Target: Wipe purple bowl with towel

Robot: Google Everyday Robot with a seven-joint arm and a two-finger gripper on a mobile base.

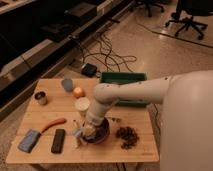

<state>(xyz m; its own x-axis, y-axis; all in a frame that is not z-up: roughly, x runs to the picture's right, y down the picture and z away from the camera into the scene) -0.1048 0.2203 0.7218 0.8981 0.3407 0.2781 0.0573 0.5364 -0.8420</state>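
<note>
Where the white arm bends down to the wooden worktop point(135, 152), we see its gripper point(90, 129) over the round dark purple bowl point(101, 136) near the front edge. We cannot tell its hold. A pale blue-grey towel wad point(78, 133) lies at the bowl's rim, crowded by a small cream cup point(82, 105) just behind and a dark brown clump point(127, 136) beside.

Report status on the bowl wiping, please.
Gripper low over purple bowl. Towel at its tip, on rim. Cream cup close behind; nothing blocking.
</note>
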